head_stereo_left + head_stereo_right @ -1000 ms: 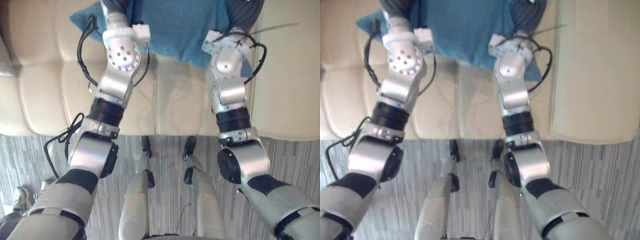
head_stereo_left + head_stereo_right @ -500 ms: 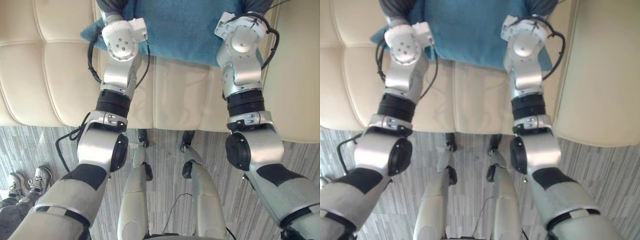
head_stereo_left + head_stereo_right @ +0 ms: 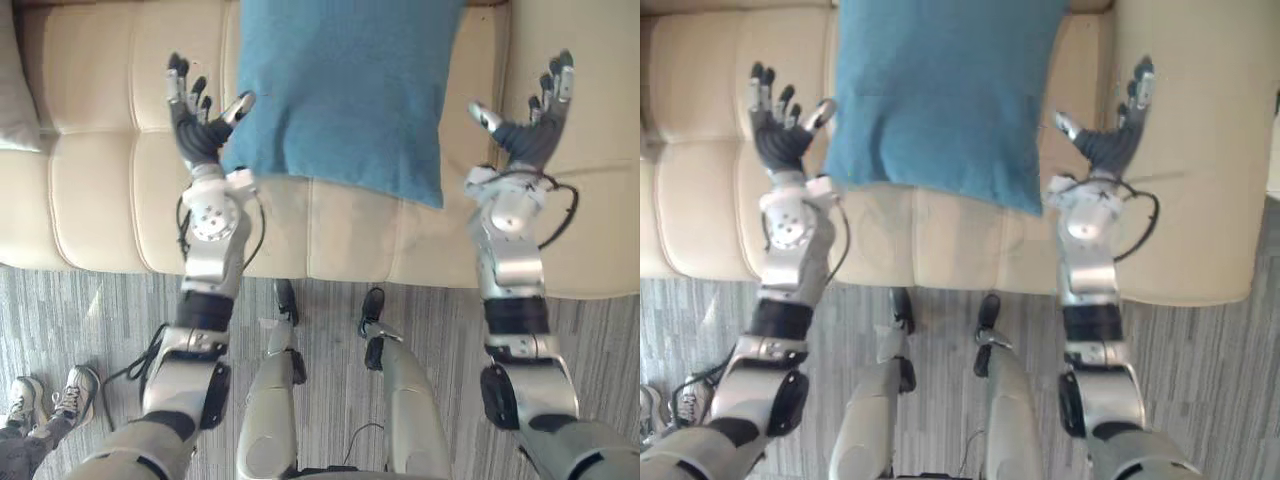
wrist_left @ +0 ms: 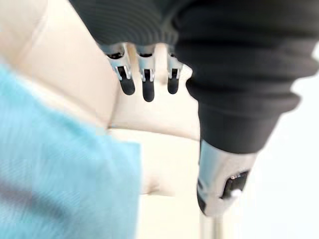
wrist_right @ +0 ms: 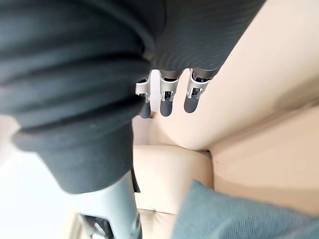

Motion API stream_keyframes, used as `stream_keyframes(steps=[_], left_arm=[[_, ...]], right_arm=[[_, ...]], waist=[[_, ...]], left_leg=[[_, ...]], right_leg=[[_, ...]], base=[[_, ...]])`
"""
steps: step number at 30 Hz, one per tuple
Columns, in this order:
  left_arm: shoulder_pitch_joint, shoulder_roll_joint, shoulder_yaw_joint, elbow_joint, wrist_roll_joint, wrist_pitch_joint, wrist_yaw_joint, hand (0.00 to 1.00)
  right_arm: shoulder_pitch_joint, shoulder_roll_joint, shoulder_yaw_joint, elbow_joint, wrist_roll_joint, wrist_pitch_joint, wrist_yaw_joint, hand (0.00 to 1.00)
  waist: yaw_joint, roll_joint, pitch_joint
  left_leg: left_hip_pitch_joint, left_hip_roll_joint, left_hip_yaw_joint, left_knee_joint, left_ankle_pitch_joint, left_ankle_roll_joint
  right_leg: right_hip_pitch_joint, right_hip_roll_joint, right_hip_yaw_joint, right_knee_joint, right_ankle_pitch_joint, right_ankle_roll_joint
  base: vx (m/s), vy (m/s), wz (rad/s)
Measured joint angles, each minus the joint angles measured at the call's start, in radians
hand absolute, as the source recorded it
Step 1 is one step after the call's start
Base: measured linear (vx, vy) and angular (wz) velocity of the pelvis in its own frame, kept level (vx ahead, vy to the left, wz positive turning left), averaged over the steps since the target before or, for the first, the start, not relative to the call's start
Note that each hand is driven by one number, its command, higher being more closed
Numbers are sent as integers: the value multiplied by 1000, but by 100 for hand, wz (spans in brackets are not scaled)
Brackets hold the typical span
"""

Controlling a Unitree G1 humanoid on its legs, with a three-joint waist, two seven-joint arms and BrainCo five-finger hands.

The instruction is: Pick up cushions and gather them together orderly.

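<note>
A blue cushion lies on the cream sofa, in the middle of the seat, reaching from the backrest to near the front edge. My left hand is raised just left of the cushion, fingers straight and spread, the thumb close to its left edge. My right hand is up on the cushion's right, apart from it, also spread and holding nothing. The left wrist view shows straight fingers beside the blue cushion. The right wrist view shows straight fingers over the sofa with the cushion nearby.
A pale grey cushion lies at the sofa's far left edge. The sofa's right armrest rises beyond my right hand. Striped grey carpet lies in front of the sofa, with a person's shoes at the lower left.
Both hands have let go of the blue cushion and drawn back to its two sides with fingers spread. The cushion now rests on the seat. The camera has also shifted.
</note>
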Motion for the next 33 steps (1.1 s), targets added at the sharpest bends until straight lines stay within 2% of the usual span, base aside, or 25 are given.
stream_keyframes(steps=[4, 7, 8, 10, 12, 16, 20, 22, 25, 33], left_arm=[[253, -46, 57, -70, -19, -8, -60, 0], [508, -95, 67, -60, -14, 1, -152, 0], [538, -100, 66, -55, -13, 4, -162, 0], [633, -122, 65, 18, 24, 12, -204, 0], [702, -140, 67, 165, 82, 39, -253, 0], [726, -179, 100, 428, 182, 73, -310, 0], [736, -203, 189, 651, 243, 94, -319, 0], [755, -205, 225, 741, 268, 103, -319, 0], [761, -204, 271, 777, 301, 114, -317, 0], [750, -190, 273, 816, 335, 116, -317, 0]], right_arm=[[230, 50, -1, -86, 1, -21, 93, 0], [447, 132, -1, -85, -1, -40, 206, 0], [477, 143, -1, -83, -1, -41, 218, 0], [586, 182, 0, -49, -15, -53, 258, 0], [647, 208, -1, 87, -41, -57, 289, 0], [700, 233, -3, 323, -122, -46, 314, 0], [707, 249, -30, 557, -152, -35, 327, 0], [704, 253, -91, 691, -176, -20, 329, 0], [702, 254, -138, 813, -179, 2, 332, 0], [665, 239, -197, 906, -179, 21, 332, 0]], waist=[[-2, -2, -29], [2, -15, -127], [2, -17, -139], [2, -25, -196], [-2, -29, -258], [-11, -28, -317], [-16, -21, -352], [-16, -11, -373], [-15, -3, -380], [-25, -1, -387]], left_leg=[[84, 0, -3, 2, -23, 9], [162, 5, 14, 3, -63, 6], [176, 6, 16, 4, -68, 3], [229, 6, 32, 15, -91, 1], [284, 8, 54, 40, -129, -5], [366, 12, 66, 39, -153, -11], [423, 11, 68, 29, -162, -16], [453, 6, 69, 11, -162, -15], [492, 1, 76, -16, -163, -16], [518, -19, 97, -17, -170, -10]], right_leg=[[103, 2, -12, -33, -7, 6], [197, 16, -4, -89, -10, 13], [213, 17, -2, -97, -11, 14], [273, 21, 14, -118, -15, 22], [340, 25, 28, -151, -15, 28], [435, 32, 36, -194, -14, 35], [492, 36, 41, -233, -12, 40], [524, 41, 52, -265, -2, 47], [562, 49, 72, -302, 16, 52], [599, 46, 100, -354, 52, 64]], base=[[65, -27, 5], [130, -10, -12], [154, 6, -16], [137, 12, -21], [128, 15, -28], [89, 24, -8], [23, 17, -3], [31, 32, -7], [38, 38, -7], [17, 24, -10]])
